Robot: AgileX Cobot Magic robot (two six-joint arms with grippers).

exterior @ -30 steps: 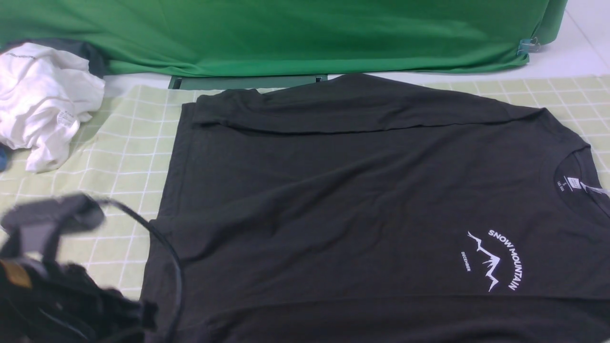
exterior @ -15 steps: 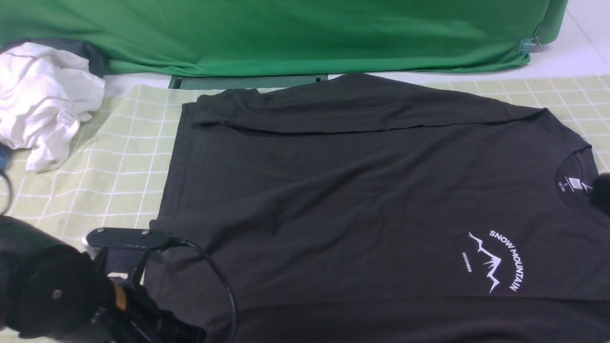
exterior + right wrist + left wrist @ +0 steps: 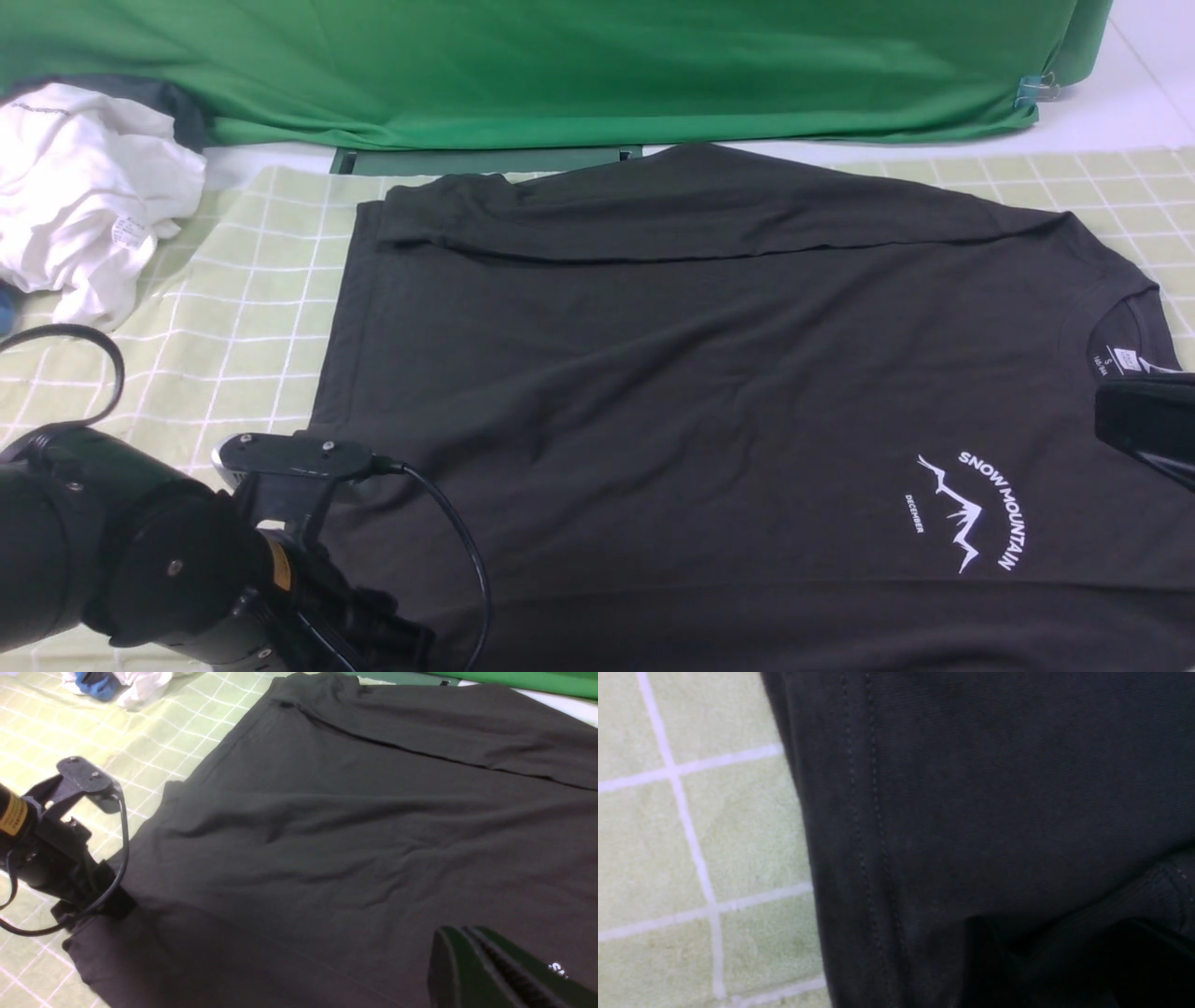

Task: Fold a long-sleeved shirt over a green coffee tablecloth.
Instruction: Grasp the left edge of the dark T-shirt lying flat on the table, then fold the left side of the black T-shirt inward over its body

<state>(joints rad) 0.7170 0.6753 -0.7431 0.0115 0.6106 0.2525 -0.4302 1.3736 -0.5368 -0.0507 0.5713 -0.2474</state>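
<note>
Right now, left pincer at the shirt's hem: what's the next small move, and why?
Probably: lower the left pincer onto the folded-in sleeve cuff of the long-sleeved shirt and close on it. It hangs right by the stitched hem, where the shirt meets the green coffee tablecloth, and the shirt lies flat. The right pincer, shut near the collar, shows no cloth in it.

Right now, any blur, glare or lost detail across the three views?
Front view: even light, no glare, white logo on the black soft-knit long-sleeved shirt reads sharp. Left wrist view: soft close-up, pale yellow-green grid tablecloth slightly blurred, lower dark area unreadable. Right wrist view: shirt sharp, closed right gripper slightly soft up close.
</note>
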